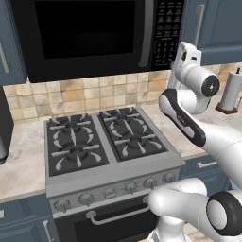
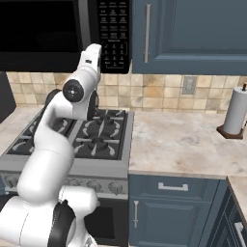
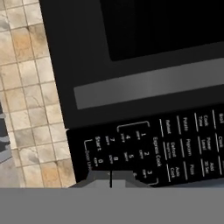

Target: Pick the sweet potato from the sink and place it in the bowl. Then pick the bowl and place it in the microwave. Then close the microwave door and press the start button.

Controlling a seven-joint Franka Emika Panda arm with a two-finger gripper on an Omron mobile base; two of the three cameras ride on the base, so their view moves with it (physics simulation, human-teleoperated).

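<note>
A white robot arm reaches up to the keypad panel [image 1: 168,33] of the black microwave [image 1: 90,38] mounted above a 4-burner stove [image 1: 101,139] in a rendered kitchen. The microwave door [image 1: 87,30] is closed, its grey vertical handle [image 1: 148,33] standing just left of the keypad. The door's dark glass hides the interior, so nothing inside can be made out.

In the hand view the picture is rolled: the handle [image 3: 148,87] runs as a pale bar across the middle, the keypad [image 3: 153,148] lies below it, and the beige tile backsplash [image 3: 26,87] fills the 9 o'clock side. The gripper [image 3: 110,178] sits at 6 o'clock, its 2 fingertips pressed together with only a thin seam between them and holding nothing, right at the lower keypad rows near the "Start" label. Whether the tips touch a key cannot be told; the bottom row is cut off.

From both base cameras the hand's own body blocks the fingertips. In the right base view a paper towel roll [image 2: 236,112] stands at 3 o'clock on the marbled counter [image 2: 183,140], under a blue cabinet [image 2: 193,34]. The microwave's top is cropped there.
</note>
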